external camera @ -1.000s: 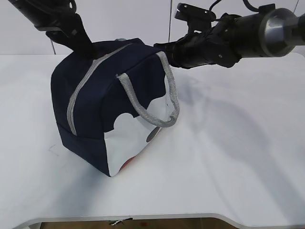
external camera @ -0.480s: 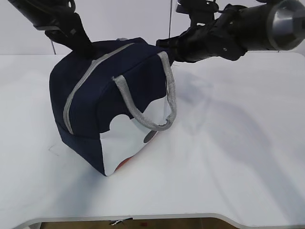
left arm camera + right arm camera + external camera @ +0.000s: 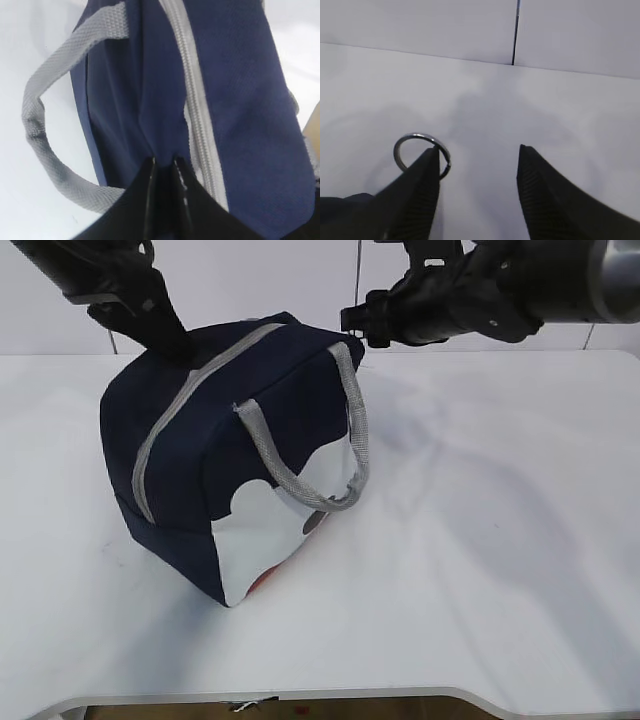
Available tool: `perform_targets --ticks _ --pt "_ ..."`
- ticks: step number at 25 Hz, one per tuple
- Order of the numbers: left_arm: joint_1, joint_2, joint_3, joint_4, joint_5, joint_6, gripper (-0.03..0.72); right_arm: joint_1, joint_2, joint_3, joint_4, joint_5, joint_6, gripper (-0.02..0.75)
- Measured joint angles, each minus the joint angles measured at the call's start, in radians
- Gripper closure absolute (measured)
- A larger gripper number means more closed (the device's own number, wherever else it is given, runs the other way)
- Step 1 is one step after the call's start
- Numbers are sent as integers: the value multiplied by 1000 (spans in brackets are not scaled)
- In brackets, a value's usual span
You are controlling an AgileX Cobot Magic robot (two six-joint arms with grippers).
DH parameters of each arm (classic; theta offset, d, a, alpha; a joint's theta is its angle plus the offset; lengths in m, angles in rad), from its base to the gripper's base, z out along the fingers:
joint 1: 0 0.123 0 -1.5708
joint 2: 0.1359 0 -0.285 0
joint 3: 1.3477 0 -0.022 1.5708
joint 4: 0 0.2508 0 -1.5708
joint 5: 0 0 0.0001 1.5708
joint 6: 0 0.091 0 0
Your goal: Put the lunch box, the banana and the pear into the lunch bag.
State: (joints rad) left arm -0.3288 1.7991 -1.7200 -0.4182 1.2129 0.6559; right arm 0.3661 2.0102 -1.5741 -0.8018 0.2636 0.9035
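The navy lunch bag (image 3: 200, 460) stands on the white table, its grey zipper (image 3: 190, 400) running shut across the top. My left gripper (image 3: 180, 345) is at the bag's top back edge. In the left wrist view it (image 3: 164, 160) is shut on a fold of the navy fabric (image 3: 240, 100) beside the zipper (image 3: 197, 110). My right gripper (image 3: 355, 325) hovers just off the bag's top right corner. In the right wrist view it (image 3: 479, 148) is open, and the metal ring pull (image 3: 415, 135) shows free beside its left finger. The lunch box, the banana and the pear are out of view.
A grey strap handle (image 3: 300, 470) hangs down the bag's near side, and another (image 3: 35, 115) loops on the far side. The table (image 3: 480, 570) runs to a front edge low in the exterior view. A white wall with a vertical seam (image 3: 515, 35) stands behind.
My right gripper has opened, let go of the ring pull and risen a little away from the bag. The bag has shifted slightly left. The left gripper keeps its pinch.
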Motion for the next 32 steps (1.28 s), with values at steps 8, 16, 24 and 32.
perform_targets --ticks 8,16,24,32 --pt "2 -6 0 -12 0 -40 494 0 -107 -13 -71 28 -98 307" --pt "2 10 0 -33 17 -51 448 -9 -122 -32 -102 40 -165 309" --pt "-1 34 0 -54 18 -70 431 -10 -108 -29 -135 52 -165 309" --pt "-1 34 0 58 19 -163 424 -10 -169 -31 -155 97 -305 309"
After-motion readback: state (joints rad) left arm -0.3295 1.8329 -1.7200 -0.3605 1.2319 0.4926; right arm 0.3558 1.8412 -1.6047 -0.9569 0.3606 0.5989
